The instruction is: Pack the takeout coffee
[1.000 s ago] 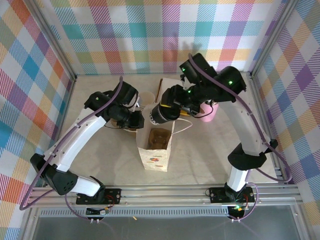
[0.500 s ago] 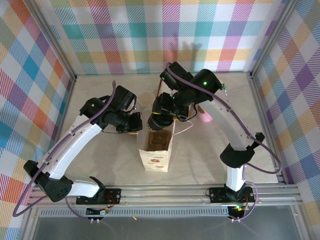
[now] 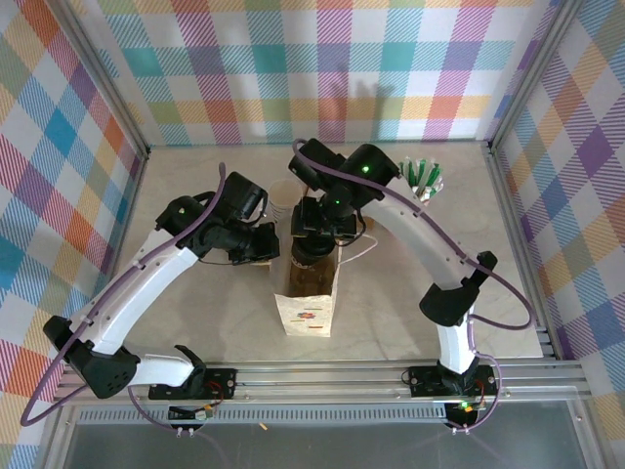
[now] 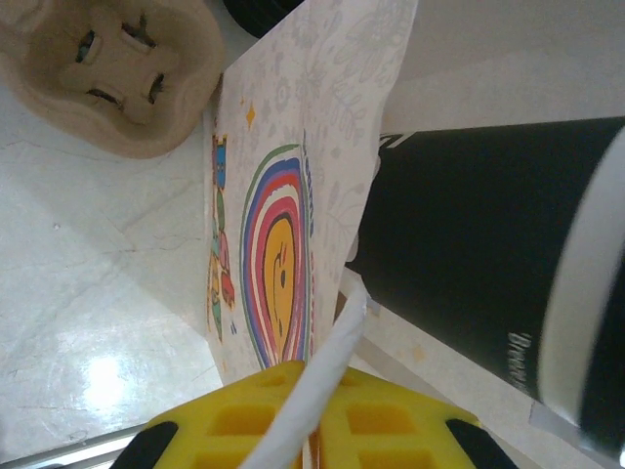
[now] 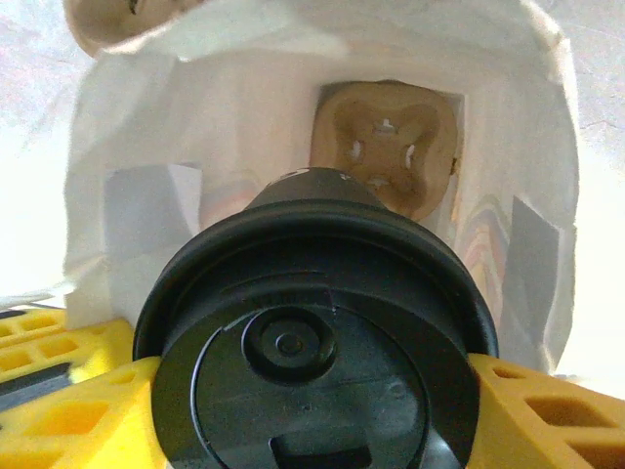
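The takeout coffee [image 5: 312, 362], a dark cup with a round black lid, is held upright in my right gripper [image 5: 312, 396], whose yellow fingers [image 5: 547, 410] press on both sides under the lid. It hangs at the open mouth of the white paper bag [image 3: 308, 308]. A brown cardboard carrier [image 5: 389, 147] lies on the bag's floor. My left gripper [image 4: 312, 381] is shut on the bag's left rim, next to the rainbow print [image 4: 278, 264]. The cup's dark wall [image 4: 479, 244] stands just beyond that rim.
A stack of lidless paper cups [image 3: 281, 195] stands behind the bag to the left. A pink cup of green-and-white sticks [image 3: 425, 178] is at the back right. A second cardboard carrier [image 4: 107, 68] lies on the table left of the bag. Plaid walls enclose the table.
My right gripper has lowered the coffee to the bag's mouth. My left gripper has closed on the bag's rim.
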You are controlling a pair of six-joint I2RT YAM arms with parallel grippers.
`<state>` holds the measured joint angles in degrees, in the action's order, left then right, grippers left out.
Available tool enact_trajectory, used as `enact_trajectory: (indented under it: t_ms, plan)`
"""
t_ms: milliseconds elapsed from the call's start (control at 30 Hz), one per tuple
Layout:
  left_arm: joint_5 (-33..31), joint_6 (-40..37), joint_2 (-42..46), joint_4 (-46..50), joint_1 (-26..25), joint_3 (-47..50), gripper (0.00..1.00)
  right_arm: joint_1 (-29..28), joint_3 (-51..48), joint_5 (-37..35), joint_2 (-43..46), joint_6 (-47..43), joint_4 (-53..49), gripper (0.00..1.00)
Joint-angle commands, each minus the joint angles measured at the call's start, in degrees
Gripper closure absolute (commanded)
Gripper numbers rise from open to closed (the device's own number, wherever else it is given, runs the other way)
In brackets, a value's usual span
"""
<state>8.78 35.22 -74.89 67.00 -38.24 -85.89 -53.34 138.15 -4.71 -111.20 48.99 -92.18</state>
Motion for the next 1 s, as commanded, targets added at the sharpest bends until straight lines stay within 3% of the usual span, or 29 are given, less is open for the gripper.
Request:
enact_trajectory:
  t_ms: [0,433,633,967]
  plan:
    - [0.9,0.8,1.6,-1.5,-0.4,1.4,0.89,-0.7,-0.6,-1.6,-0.7,-2.3,-10.1,0.67]
    - [2.8,-1.0,0.8,-3.3,-0.3,1.1,0.89,-1.9,-0.9,-2.6,-3.1,-4.0,-10.1,0.68]
    - [1.6,-0.9,1.5,-3.5,-0.3,1.4,0.99,-2.4,-1.5,-3.1,-3.3,-2.0,-10.2,0.68]
    - [-1.9,1.7,2.8,-2.1,-0.3,1.4,1.0,-3.6,-1.9,-3.4,-4.2,2.9,-10.1,0.68]
